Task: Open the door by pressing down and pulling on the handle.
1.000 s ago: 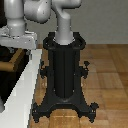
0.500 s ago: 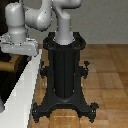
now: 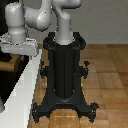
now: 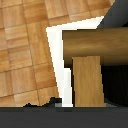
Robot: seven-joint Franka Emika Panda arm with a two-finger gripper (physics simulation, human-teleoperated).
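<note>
Fingers of the gripper cannot be made out in either view, so whether it is open, closed or gripping anything is not something I can tell. In the exterior view only its pale grey body shows, a flat block at the end of the wrist, hanging over the white frame. In the wrist view the handle fills about a quarter of the picture right below the hand: a tan, wood-coloured lever made of a thick round bar with a flatter bar meeting it at a right angle. It sits very close to the camera, though contact between hand and handle is not visible. Behind the handle lies the white frame, and beyond that, on the side away from the wooden floor, the very dark panel of the door. In the exterior view the door appears as a dark area under and beside the hand, at the exterior view's left edge, and a small tan patch that may be the handle shows just below the hand. Further out, the arm's grey links curve up from the hand and across to the black pedestal, which stands on the wooden floor right beside the door's white frame
</note>
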